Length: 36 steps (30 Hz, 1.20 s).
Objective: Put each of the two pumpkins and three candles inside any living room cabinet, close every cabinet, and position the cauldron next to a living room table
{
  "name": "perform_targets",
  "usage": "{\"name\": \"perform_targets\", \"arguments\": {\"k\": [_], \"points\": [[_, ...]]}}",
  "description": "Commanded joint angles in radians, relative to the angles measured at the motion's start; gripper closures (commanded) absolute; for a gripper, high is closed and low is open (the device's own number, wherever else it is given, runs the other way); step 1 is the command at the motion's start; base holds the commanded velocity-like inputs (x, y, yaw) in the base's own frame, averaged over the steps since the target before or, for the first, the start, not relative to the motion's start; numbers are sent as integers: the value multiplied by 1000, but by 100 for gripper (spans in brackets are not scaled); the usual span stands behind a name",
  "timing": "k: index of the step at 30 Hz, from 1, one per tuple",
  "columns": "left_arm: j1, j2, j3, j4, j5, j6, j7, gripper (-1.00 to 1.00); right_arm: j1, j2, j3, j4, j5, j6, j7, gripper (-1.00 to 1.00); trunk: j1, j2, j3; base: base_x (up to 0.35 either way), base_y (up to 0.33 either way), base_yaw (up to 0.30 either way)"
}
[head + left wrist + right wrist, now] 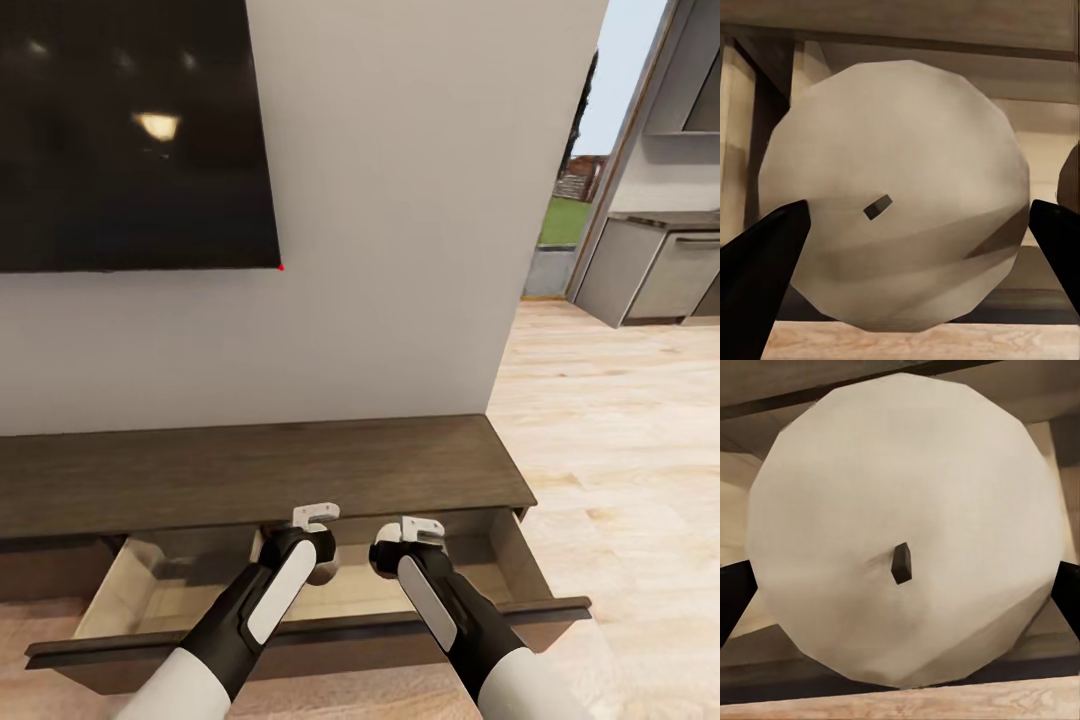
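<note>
The dark-brown cabinet (250, 470) runs along the wall, and its drawer (300, 640) is pulled out toward me. Both arms reach down into the drawer side by side. My left gripper (316, 528) (911, 217) holds a pale round candle (900, 150), seen end-on with its dark wick, a black finger (765, 262) pressed to each side. My right gripper (418, 532) (900, 585) grips another pale candle (907, 472) the same way, with a fingertip (735, 592) at either edge. The pumpkins and the cauldron are out of view.
A large black TV (130, 130) hangs on the white wall above the cabinet. The wall ends at the right, where light wood floor (620, 450) leads to grey kitchen units (660, 270). The drawer's front panel juts toward my base.
</note>
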Motion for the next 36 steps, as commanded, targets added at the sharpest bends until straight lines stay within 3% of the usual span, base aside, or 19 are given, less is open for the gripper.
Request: {"name": "perform_targets", "arguments": {"k": [1,11,36], "points": [[-1,0,-10,-1,7,-2,10,100,-1,-1,3,0,-11,-9,-9,100,4,-8,-4,0,0,0],[-1,-1,-66,-1,9,-60,10,100,-1,1,5,57,-2,-66,-6,100,42,-78,-35,0,0,0],[-1,0,-69,-1,7,-64,8,100,-1,-1,6,59,-1,-68,-5,100,138,-253,-114,0,0,0]]}}
